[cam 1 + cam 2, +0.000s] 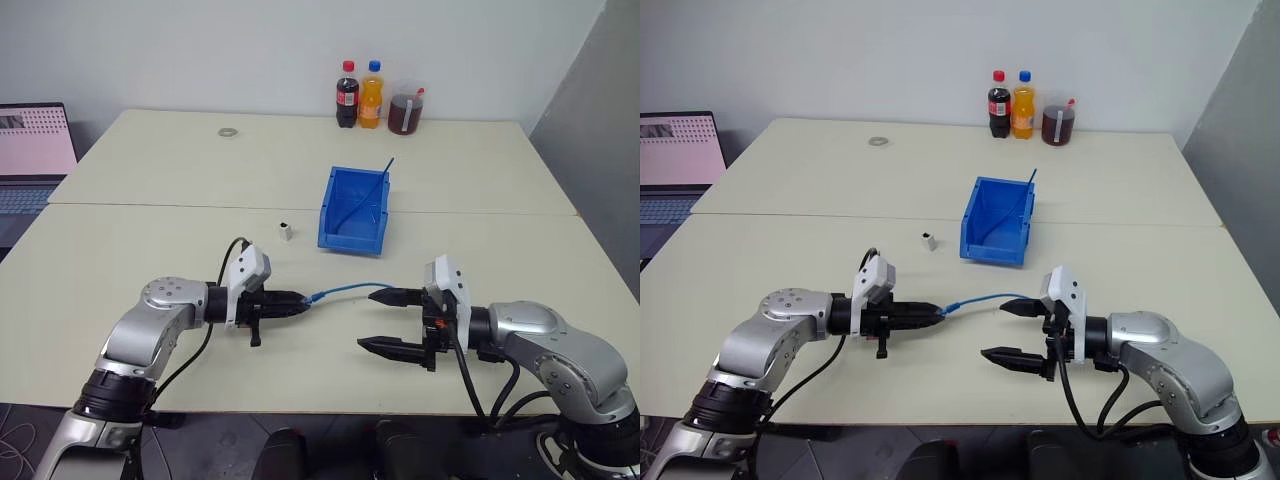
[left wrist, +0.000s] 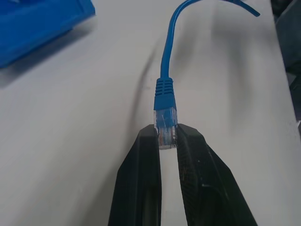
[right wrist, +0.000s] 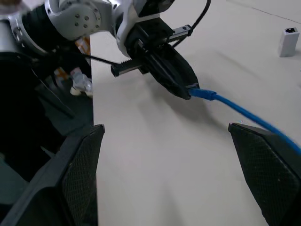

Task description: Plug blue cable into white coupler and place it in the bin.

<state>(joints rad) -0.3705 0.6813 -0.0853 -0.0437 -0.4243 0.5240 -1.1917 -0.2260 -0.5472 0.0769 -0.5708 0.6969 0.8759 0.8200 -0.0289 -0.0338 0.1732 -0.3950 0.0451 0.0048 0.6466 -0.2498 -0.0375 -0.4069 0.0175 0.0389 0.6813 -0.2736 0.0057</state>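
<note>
While clamped on the clear plug of the blue cable [image 2: 165, 101], left gripper [image 1: 300, 303] hovering over the desk [image 1: 150, 240] near its front edge, pointing toward the right gripper [image 1: 384, 320]. Right gripper spread wide, holding nothing, one finger just beside the cable's far stretch, the other nearer the front edge. Cable arcing between the two grippers, its other end running past the upper finger of the right gripper; cannot tell where that end lies. Further in, toward the desk's middle, the white coupler [image 1: 286, 231] standing alone, well apart from both grippers and near the bin [image 1: 372, 232]. Bin just right of the coupler by the seam between the two desk halves, a darker straight blue strand [image 1: 372, 190] leaning inside it. Against the far edge, two bottles [image 1: 358, 95] and a cup [image 1: 404, 112]; a small ring [image 1: 228, 131] left of those. Laptop [image 1: 34, 150] beyond the left edge.
</note>
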